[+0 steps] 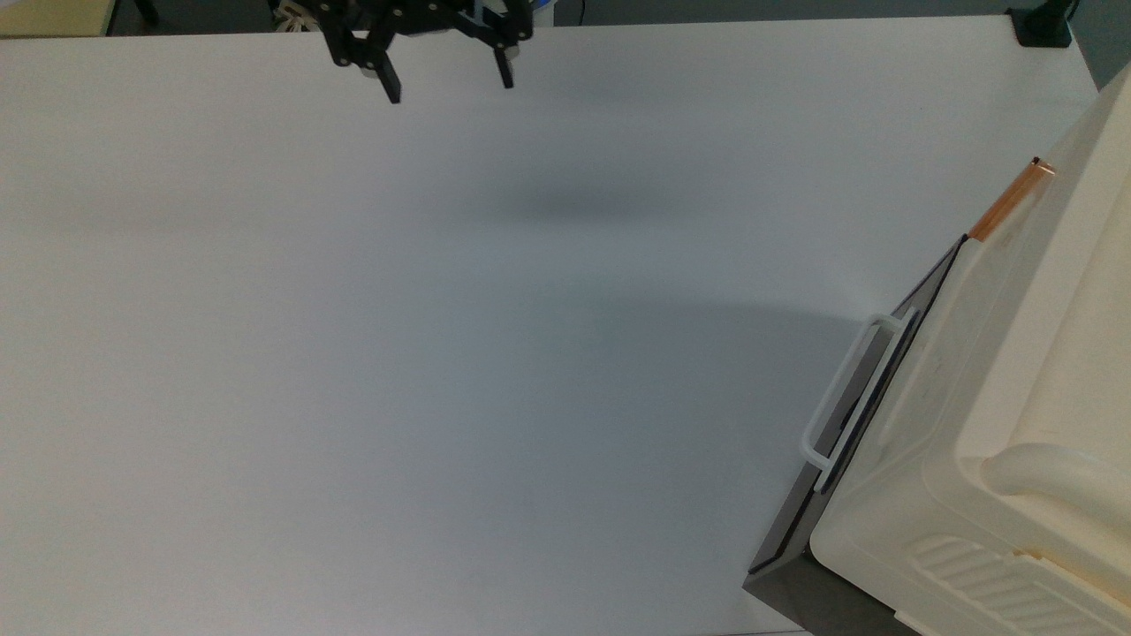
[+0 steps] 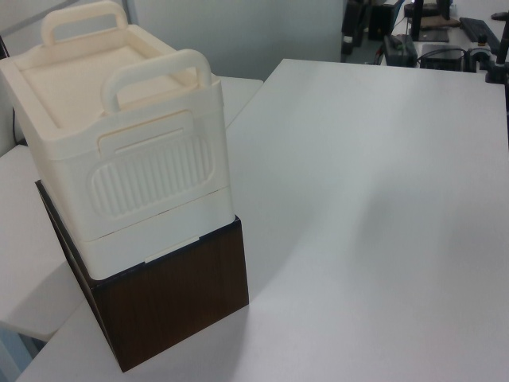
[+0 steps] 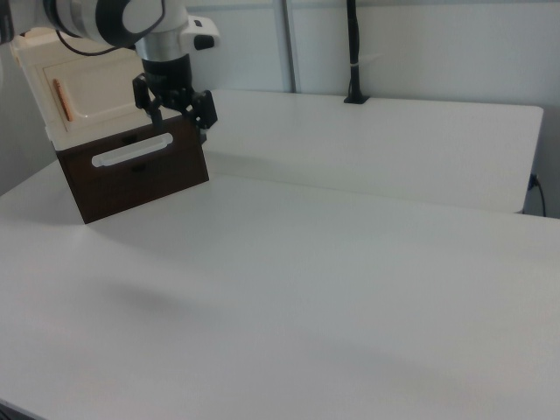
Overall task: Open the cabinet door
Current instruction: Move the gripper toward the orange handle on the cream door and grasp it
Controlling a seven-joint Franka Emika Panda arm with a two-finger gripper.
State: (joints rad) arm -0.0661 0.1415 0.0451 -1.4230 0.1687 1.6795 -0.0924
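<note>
My jaws (image 1: 448, 81) hang spread wide with nothing between them, up at about twelve o'clock in the top view, just inside the far edge of the white worktop (image 1: 442, 353). Both dark fingers (image 1: 390, 88) point down toward the worktop, and a soft shadow lies on the surface a little below them in the top view. In the right view my jaws (image 3: 179, 112) sit at roughly ten o'clock, in front of the stacked furniture, with my white and grey wrist above them.

The cabinet door (image 3: 92, 87) is the cream panel with a recessed centre, at ten o'clock in the right view. It lies flat against the cream cabinet, shut. Its short copper-orange handle (image 3: 58, 94) stands near the panel's left edge in the right view. In the top view that handle (image 1: 1010, 200) shows as a slanted orange bar at about three o'clock, well apart from my jaws.

Beneath the cream cabinet (image 2: 119, 151) sits a dark brown box (image 2: 171, 306), seen at seven o'clock in the left view. Its front carries a white loop handle (image 1: 846, 389), at four o'clock in the top view. The cream cabinet has two arched carrying handles on its top and a ribbed panel on its side in the left view.
</note>
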